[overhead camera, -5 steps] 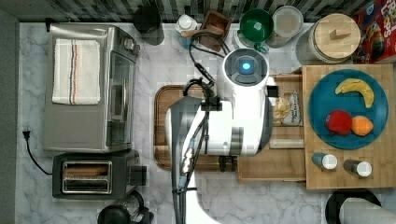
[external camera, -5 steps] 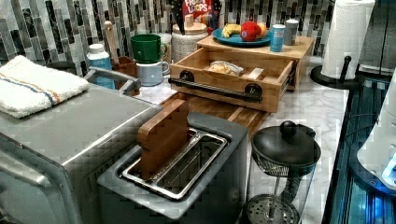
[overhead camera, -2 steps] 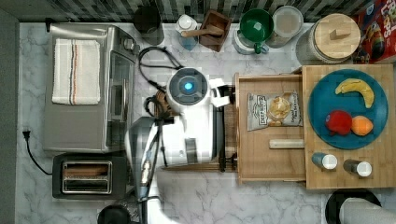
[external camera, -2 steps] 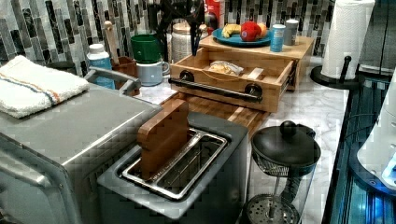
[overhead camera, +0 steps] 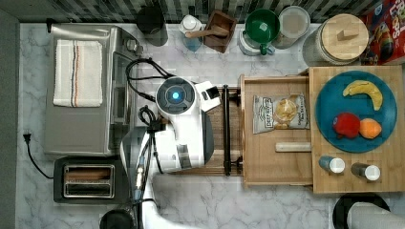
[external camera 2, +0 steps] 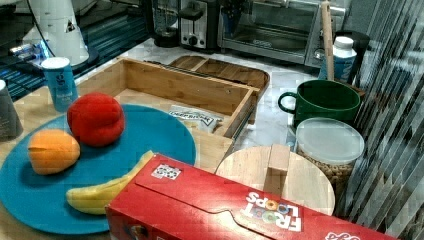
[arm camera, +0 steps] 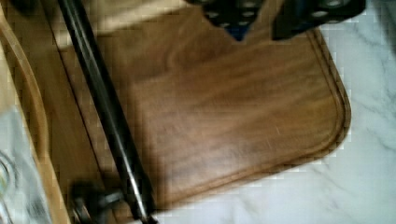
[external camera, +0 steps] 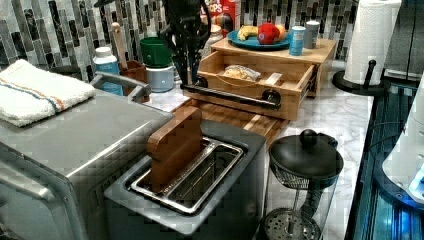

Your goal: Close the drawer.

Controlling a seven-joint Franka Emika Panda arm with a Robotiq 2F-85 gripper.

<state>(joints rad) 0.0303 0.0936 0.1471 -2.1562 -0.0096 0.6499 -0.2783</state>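
The drawer (overhead camera: 277, 162) sits at the centre right of the top view, pulled fully out from under the board with the blue plate (overhead camera: 356, 112), so closing has not begun. The pincer (arm camera: 261, 21) hovers over the dark tray (arm camera: 224, 116) beside the handle bar (overhead camera: 226, 129); whether its fingers are spread cannot be told. The whole push remains.

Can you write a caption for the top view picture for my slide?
Robot arm over the dark tray, beside the open drawer holding a chip bag.
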